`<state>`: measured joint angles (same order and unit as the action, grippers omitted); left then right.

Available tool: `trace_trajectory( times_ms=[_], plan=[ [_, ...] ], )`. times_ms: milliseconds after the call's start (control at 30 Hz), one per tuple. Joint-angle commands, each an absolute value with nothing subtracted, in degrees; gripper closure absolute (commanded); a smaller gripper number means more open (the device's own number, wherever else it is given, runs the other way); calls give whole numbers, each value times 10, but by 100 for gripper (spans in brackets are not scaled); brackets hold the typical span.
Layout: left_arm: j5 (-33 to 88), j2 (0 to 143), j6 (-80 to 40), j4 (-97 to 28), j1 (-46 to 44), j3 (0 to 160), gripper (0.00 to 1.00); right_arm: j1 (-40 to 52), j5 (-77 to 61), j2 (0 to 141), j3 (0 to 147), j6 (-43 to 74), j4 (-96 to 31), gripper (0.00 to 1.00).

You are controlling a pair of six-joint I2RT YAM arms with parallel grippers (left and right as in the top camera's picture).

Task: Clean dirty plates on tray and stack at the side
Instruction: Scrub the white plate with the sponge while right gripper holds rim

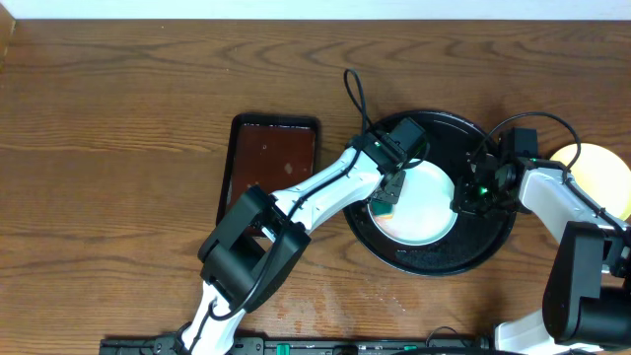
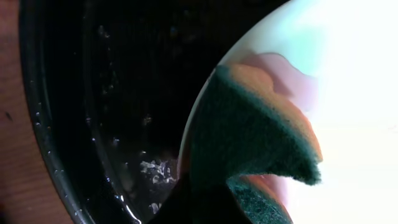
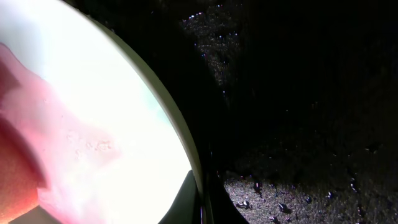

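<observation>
Pale bluish-white round plate (image 1: 424, 207) on large round black glossy tray (image 1: 434, 260), beneath left gripper (image 1: 390, 193) clamping teal sponge (image 2: 249, 137); right gripper (image 1: 463, 199) at plate's right rim, grip impossible to judge, fingers hidden.

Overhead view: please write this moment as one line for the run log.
step: plate cleaning | left gripper: shut on sponge, on plate | right gripper: at plate rim, grip unclear | tray: under plate | red smear: visible

Robot lab bench, by the look. Left arm (image 1: 315, 192) and right arm (image 1: 562, 197) are reaching over a wood-grain tabletop (image 1: 118, 118) from a rail (image 1: 296, 347). A cable (image 1: 353, 94) is looping loose above a black tray (image 1: 434, 264).
</observation>
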<state>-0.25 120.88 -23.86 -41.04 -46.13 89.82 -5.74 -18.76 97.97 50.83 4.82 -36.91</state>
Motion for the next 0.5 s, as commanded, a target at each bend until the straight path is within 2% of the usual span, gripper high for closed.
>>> trace_trajectory(
  times_ms=[0,167,233,467],
  plan=[
    [6,1242,-217,-398,-442,897,93,-55,-144,987,508,57,-370,99],
    [257,1260,-217,-314,-449,897,93,-55,-144,987,508,57,-371,99],
    [311,1261,-217,-286,-459,897,92,-55,-144,987,508,57,-370,99],
    [329,1262,-217,-254,-500,897,92,-55,-144,987,508,57,-371,99]
  ],
)
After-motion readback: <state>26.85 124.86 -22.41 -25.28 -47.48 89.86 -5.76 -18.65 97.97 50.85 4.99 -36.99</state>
